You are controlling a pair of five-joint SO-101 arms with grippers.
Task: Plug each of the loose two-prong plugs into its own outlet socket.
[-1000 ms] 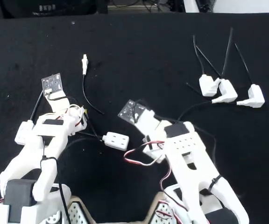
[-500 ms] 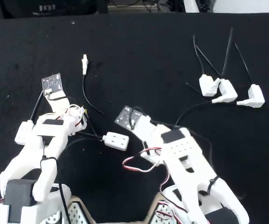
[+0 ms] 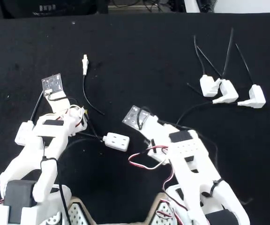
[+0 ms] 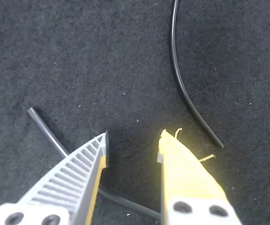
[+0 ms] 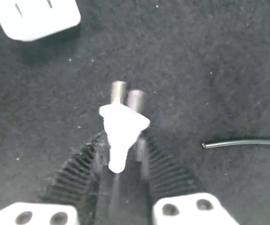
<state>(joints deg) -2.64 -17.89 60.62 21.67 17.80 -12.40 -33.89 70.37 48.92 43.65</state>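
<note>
Reference: high view, 12 o'clock is the far edge of the table (image 3: pixel 139 42).

Outlet block (image 3: pixel 116 141): white, lying flat just below table centre, toward 7 o'clock. I see nothing seated in it from above. In the right wrist view a corner of it shows two bare slots. I cannot tell the socket count.

Right gripper (image 5: pixel 123 140): fingers pinch a white plug (image 5: pixel 122 124) by its narrow rear, with both metal prongs projecting forward and free. In the high view this arm's wrist sits at about 3 o'clock of the outlet block, near it but not touching. Bare black table lies between the prongs and the block, so this plug is not yet inserted.

Left gripper (image 4: pixel 132 138): fingers spread, nothing between them. It hangs low over the table at about 10 o'clock of the outlet block. A black cord (image 4: pixel 186 93) curves past its yellow finger.

Other stock:
- three outlet blocks, white, with plugs already in them, clustered at 2 o'clock of the table with their cords trailing toward 12, well apart from both arms.
- slim plug (image 3: pixel 85 64) at 11 o'clock, its cord running back toward the left arm.

Progress (judgement): three plugs seated. One is in hand and close to the block, and one is untouched. What remains is to line the prongs up with the slots, push home, release, and then fetch the other. The left gripper is placed to steady the block, if needed.
</note>
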